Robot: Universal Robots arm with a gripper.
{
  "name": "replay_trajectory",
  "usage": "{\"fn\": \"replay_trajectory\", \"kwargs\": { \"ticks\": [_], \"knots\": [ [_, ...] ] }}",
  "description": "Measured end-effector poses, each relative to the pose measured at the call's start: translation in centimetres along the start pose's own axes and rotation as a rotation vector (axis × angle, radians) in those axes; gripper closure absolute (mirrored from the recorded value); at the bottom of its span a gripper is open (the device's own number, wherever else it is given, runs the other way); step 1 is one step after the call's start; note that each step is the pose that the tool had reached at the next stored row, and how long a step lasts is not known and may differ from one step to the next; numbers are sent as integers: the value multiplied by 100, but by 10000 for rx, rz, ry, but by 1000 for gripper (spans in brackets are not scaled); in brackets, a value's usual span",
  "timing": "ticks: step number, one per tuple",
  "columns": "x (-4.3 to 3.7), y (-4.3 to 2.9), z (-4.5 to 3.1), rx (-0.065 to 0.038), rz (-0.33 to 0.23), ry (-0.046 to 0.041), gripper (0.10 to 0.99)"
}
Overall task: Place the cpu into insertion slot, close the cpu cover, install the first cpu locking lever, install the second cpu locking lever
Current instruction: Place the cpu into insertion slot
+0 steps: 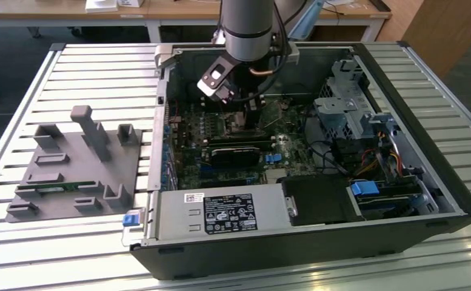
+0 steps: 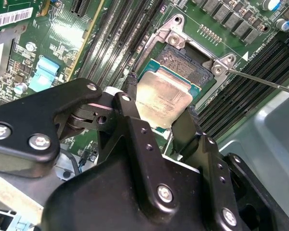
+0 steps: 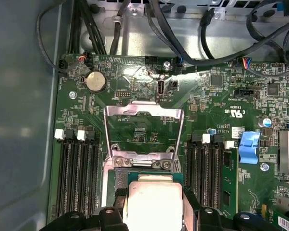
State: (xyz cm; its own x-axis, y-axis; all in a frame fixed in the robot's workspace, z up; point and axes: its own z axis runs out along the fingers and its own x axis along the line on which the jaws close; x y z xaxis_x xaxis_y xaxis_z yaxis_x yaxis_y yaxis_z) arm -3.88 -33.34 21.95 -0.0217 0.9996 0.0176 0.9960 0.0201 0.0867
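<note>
Inside an open computer case on a slatted desk, the robot arm's black jaws clench a silver square chip by opposite edges, just over the dark-centred socket. The socket's metal cover is flipped open, lying back beside it.

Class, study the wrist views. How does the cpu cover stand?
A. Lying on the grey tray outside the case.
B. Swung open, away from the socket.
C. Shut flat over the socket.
B: in the first wrist view the cpu cover stands swung back, board showing through its window, while the gripper holds the cpu at the uncovered insertion slot.
</note>
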Motion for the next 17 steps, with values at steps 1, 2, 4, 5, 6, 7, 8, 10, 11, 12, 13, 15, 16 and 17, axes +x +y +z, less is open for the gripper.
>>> {"fn": "replay_trajectory", "kwargs": {
  "ticks": [1, 2, 4, 5, 6, 7, 8, 10, 11, 12, 13, 15, 16, 17],
  "knots": [
    [0, 0, 4, 0, 0, 0, 549],
    [0, -1, 7, 0, 0, 0, 549],
    [0, -3, 15, 0, 1, 0, 549],
    [0, -3, 20, 0, 1, 0, 549],
    [1, -4, 25, 0, 0, 0, 549],
    [5, -4, 30, 1, 2, -2, 549],
    [10, -5, 33, 2, 2, -4, 549],
    [22, -4, 36, 0, 0, -5, 549],
    [30, -4, 36, 0, 0, -6, 549],
    [40, -4, 37, 0, 0, -6, 549],
    [46, -4, 37, 1, 0, -7, 549],
    [53, -5, 41, -1, 0, -5, 549],
    [53, -7, 44, -2, 0, -4, 549],
    [53, -9, 47, 0, 1, -6, 549]
  ]
}}
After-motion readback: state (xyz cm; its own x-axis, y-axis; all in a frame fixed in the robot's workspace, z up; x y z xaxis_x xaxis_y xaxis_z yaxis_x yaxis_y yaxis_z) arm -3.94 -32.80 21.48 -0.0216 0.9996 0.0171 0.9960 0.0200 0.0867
